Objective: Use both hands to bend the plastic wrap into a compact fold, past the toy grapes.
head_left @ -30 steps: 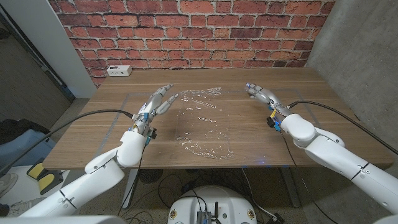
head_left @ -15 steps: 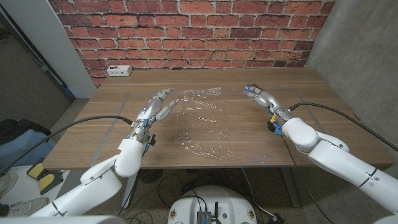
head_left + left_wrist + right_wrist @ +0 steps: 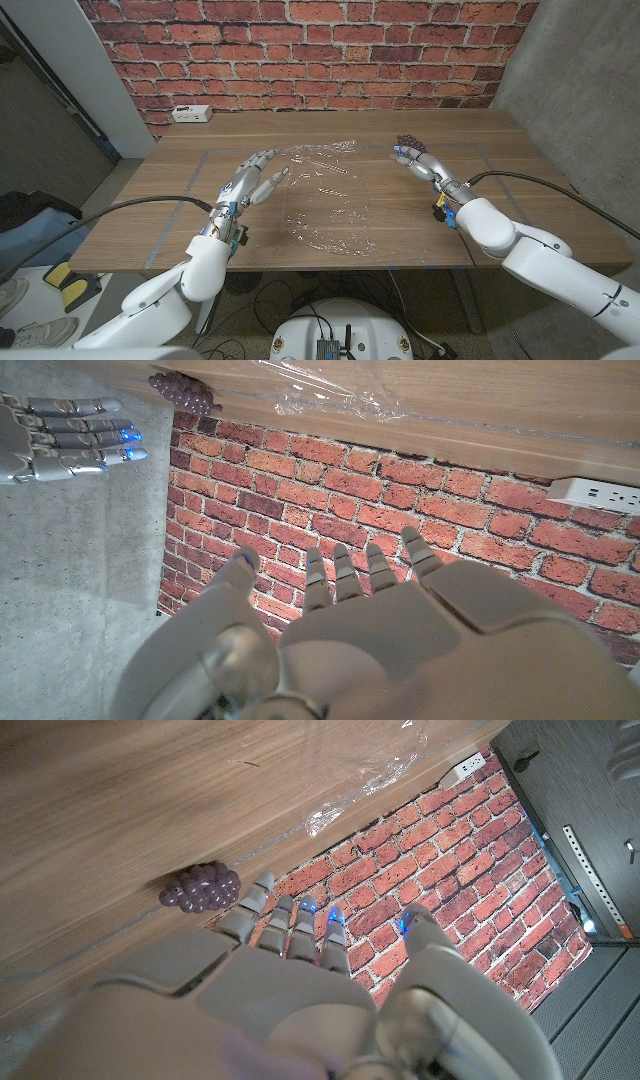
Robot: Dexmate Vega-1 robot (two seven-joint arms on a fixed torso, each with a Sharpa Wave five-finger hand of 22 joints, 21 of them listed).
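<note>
Lying mid-table, long axis running twelve to six, the wrap [image 3: 325,195] sits between both released hands: left hand [image 3: 252,181] hovers near its nine o'clock edge; right hand [image 3: 412,159], at two o'clock beside the grapes [image 3: 406,141], stands farther off.

The head view looks down from above over the whole brown wooden table [image 3: 420,215] toward the red brick wall [image 3: 300,50]. Each wrist view sits close behind its own hand, turned upside down, facing that wall. Both share the small purple toy grape cluster [image 3: 185,391] and the crinkled clear plastic wrap [image 3: 350,795].
</note>
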